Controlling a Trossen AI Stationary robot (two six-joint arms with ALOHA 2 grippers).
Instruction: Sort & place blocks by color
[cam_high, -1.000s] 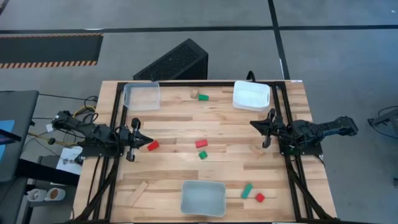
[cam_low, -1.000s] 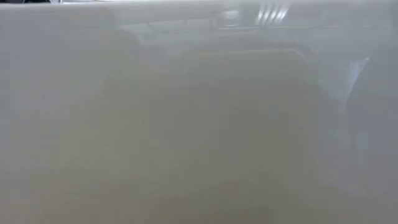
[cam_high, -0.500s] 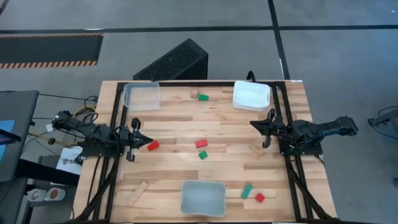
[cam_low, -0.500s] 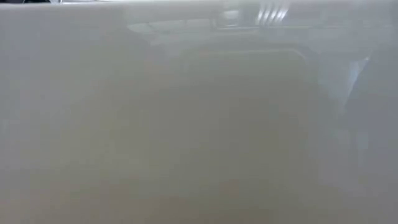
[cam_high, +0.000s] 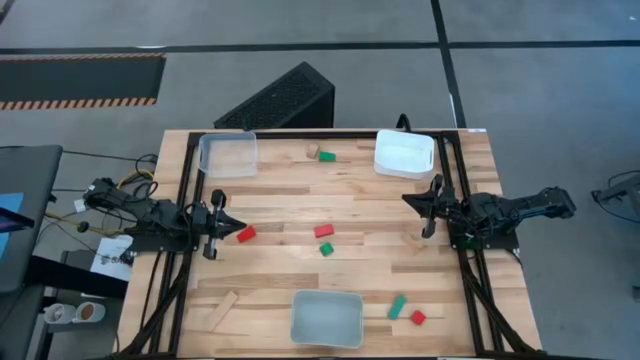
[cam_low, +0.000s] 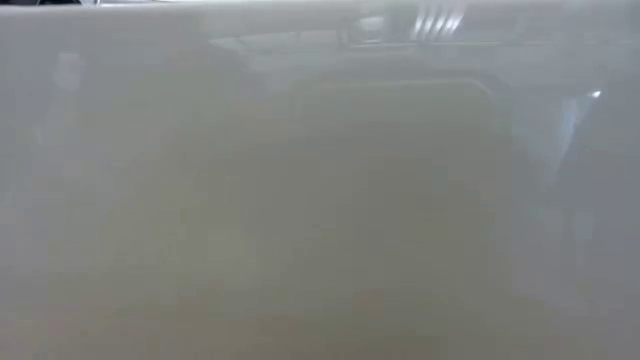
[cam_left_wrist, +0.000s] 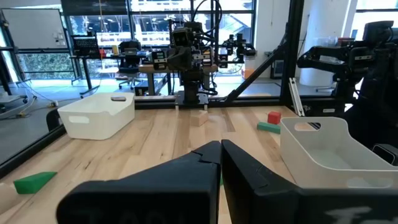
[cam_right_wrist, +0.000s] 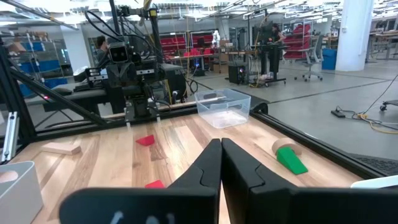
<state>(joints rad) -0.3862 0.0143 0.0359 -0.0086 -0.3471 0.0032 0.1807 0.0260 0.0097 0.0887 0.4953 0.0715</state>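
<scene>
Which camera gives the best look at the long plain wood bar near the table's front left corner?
The high view: the plain wood bar lies fully in sight, diagonal. The right wrist view catches it small and far off; the low view is blocked by something pale, and the left wrist view misses it.

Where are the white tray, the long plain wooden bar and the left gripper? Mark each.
white tray (cam_high: 404, 154): high view, its floor.
long plain wooden bar (cam_high: 223, 309): high view, its middle.
left gripper (cam_high: 233, 226): high view, its closed fingertips.

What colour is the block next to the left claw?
Red, clearest in the high view.
</scene>
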